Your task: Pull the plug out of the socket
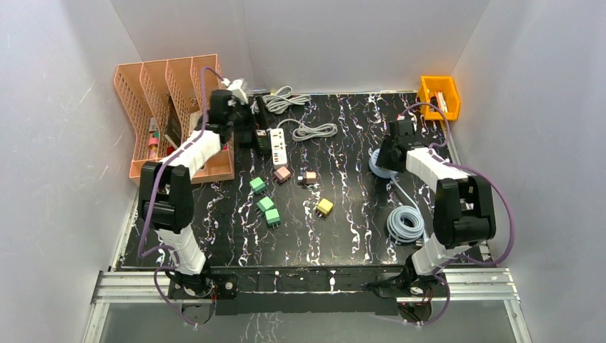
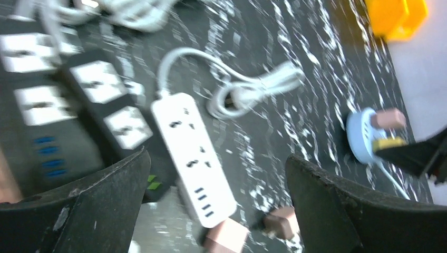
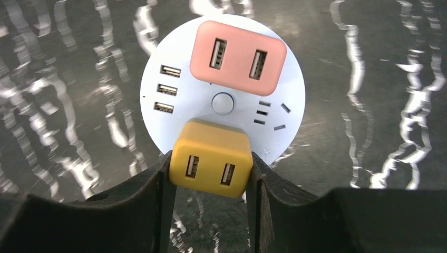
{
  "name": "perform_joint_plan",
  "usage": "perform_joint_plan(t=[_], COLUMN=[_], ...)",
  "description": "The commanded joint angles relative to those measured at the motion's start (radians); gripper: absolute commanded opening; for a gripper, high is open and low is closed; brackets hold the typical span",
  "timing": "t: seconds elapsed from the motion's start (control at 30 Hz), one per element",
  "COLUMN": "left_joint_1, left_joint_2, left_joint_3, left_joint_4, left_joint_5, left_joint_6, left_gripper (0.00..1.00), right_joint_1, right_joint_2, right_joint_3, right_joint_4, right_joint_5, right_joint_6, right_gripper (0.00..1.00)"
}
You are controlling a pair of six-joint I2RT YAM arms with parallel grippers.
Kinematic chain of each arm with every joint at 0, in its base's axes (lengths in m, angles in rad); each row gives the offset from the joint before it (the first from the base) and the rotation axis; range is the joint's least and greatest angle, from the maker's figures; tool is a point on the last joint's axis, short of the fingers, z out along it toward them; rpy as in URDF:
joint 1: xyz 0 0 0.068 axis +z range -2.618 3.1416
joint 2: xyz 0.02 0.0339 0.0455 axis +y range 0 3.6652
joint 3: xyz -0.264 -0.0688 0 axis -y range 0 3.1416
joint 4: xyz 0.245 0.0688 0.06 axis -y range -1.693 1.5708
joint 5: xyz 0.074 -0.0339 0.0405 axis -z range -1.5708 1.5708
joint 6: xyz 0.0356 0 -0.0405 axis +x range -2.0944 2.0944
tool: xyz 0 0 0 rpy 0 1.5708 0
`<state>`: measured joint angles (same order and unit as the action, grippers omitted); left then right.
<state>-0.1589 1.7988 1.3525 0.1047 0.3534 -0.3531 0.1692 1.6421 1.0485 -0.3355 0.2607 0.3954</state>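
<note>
Right gripper clamped across yellow USB plug, fingers on both flanks for straight pull. Plug seated in round white socket, table's right side, beside pink plug. Left gripper spread wide over white power strip, probably idle; view blurred.

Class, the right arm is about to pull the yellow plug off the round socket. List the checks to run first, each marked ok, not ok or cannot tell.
1. Right gripper straddles the yellow plug: ok.
2. Both fingers touch the plug's sides: ok.
3. Pink plug clear of the fingers: ok.
4. Round socket held down by the left gripper: not ok; it hangs open near the white power strip.
5. Grip firm enough: cannot tell.
</note>
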Motion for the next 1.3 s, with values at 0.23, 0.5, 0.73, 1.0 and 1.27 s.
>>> perform_joint_plan(t=[0.23, 0.5, 0.73, 1.0, 1.27], left_joint_1=[-0.186, -0.319, -0.401, -0.473, -0.489], left_joint_2=[0.116, 0.157, 0.216, 0.313, 0.357], left_joint_3=[0.087, 0.082, 0.126, 0.2, 0.233], left_joint_4=[0.104, 0.211, 0.222, 0.226, 0.235], left_joint_5=[0.208, 0.227, 0.211, 0.175, 0.111], left_joint_6=[-0.241, -0.272, -0.288, -0.313, -0.352], left_gripper=[0.98, 0.98, 0.98, 0.98, 0.0], right_joint_1=[0.029, 0.049, 0.072, 0.102, 0.114], right_joint_2=[-0.264, -0.277, -0.282, -0.309, -0.361], right_joint_3=[-0.056, -0.021, 0.003, 0.009, 0.018], right_joint_4=[0.291, 0.278, 0.274, 0.281, 0.281], right_joint_5=[-0.492, -0.52, -0.53, -0.564, -0.579], right_joint_6=[-0.144, -0.145, -0.136, -0.104, -0.115], right_gripper=[0.0, 0.0, 0.0, 0.0, 0.0])
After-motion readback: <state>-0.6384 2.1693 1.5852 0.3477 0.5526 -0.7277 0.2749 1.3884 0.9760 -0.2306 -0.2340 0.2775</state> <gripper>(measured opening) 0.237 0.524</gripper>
